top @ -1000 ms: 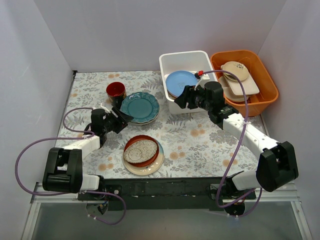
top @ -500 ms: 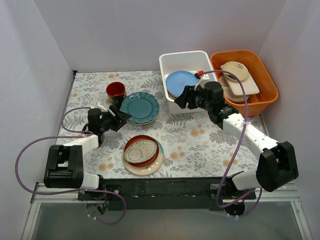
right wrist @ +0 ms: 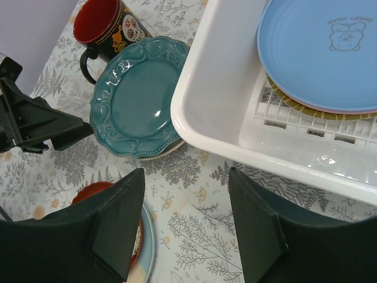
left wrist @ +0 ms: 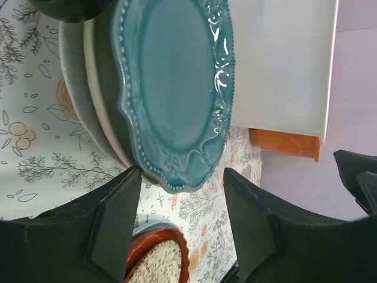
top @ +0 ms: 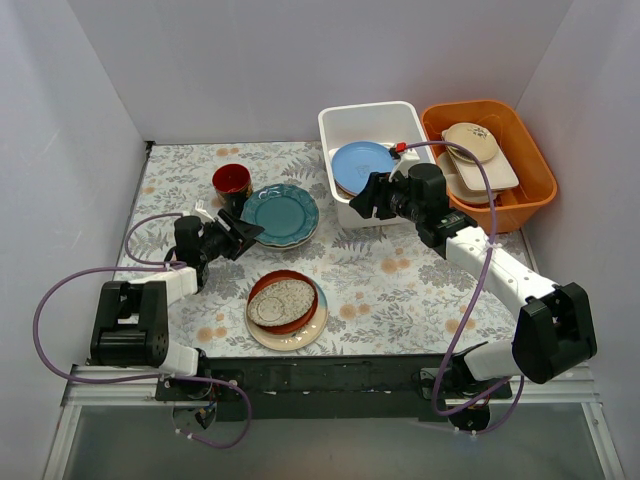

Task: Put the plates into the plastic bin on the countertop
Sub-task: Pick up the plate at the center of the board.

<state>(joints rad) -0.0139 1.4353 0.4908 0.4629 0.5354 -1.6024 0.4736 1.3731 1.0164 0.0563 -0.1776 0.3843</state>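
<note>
Grey-white countertop (top: 400, 285), printed with grey leaves and orange flowers.

The teal plate (top: 280, 213) has a beaded rim embossed with scrolls, over a cream plate (left wrist: 89, 76). The bin (right wrist: 218, 88) is white. In it, the blue plate (right wrist: 324, 47) is light blue with a faint bear outline, over a yellow woven plate (right wrist: 306, 101) rimmed in pink. The red-brown plate (top: 295, 277) carries an off-white dish (top: 281, 301) speckled brown, over a cream-and-blue plate (top: 290, 343). The cup (right wrist: 103, 23) is red inside and black outside, with a white skull and orange flowers. The tub (top: 535, 185) is orange and the dishes (top: 478, 150) in it are beige. The left gripper (left wrist: 181, 170) and right gripper (right wrist: 186, 171) are black, and the cables (top: 50, 300) are purple.
</note>
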